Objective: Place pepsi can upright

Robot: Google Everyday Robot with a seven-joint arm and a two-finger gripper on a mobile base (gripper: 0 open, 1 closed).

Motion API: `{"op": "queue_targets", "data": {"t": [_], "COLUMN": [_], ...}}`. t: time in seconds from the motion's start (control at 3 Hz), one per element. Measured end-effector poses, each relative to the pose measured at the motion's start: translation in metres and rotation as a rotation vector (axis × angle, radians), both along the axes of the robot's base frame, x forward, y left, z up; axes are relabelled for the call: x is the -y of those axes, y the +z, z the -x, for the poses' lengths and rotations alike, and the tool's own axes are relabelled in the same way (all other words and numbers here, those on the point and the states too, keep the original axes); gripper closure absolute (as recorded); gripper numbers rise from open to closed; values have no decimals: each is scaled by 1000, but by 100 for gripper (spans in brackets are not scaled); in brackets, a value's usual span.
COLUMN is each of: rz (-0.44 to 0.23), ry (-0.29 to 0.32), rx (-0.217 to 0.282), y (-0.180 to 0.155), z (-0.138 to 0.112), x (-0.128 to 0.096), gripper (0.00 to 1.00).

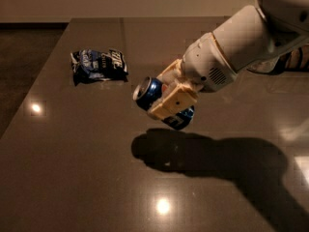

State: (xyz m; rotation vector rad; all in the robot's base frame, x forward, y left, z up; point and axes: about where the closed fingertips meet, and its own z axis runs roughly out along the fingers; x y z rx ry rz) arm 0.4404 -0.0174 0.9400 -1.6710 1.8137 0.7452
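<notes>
The pepsi can (150,93) is dark blue with a silver top that points up and to the left. It hangs tilted in the air above the middle of the dark table (72,178), with its shadow on the tabletop below it. My gripper (169,96) is shut on the can across its middle, with one cream finger (175,103) in front of the can. The white arm reaches in from the upper right.
A flat crinkled blue-and-white snack bag (99,65) lies at the back left of the table. A clear object (285,62) stands at the right edge, partly behind the arm. The table's left edge runs beside a dark floor.
</notes>
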Motion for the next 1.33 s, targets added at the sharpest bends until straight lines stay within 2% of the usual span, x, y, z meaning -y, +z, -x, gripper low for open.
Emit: {"op": "queue_targets", "data": {"t": [0.33, 0.67, 1.0, 1.33], "rz": [-184, -319, -437, -536], "ry": [-102, -212, -294, -340], "rx": [49, 83, 102, 116], "y": [4, 0, -11, -22], "z": [-9, -16, -19, -19], "x": [9, 18, 23, 26], "gripper": [100, 100, 100, 100]}}
